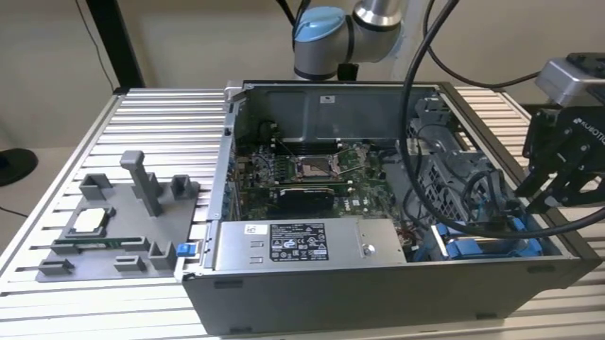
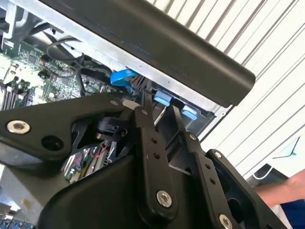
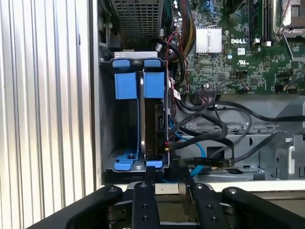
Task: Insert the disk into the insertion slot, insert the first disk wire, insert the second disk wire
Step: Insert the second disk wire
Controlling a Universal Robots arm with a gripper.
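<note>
Claw narrowly parted, gripping nothing, just beside the disk seated in the insertion slot

Silver arm with a light-blue joint cap, black cables, and a black tool of screw-studded linkage bars.

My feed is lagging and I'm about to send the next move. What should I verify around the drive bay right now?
1. Disk in the insertion slot: ok, its blue frame stands inside the bay.
2. Black cables plugged into the disk: cannot tell, the joint is hidden.
3. Tool lined up with the slot: ok, it sits at the case edge by the bay.
4. Cables clear of the tool: not ok, they loop close beside it.
5. Case open: ok.
</note>
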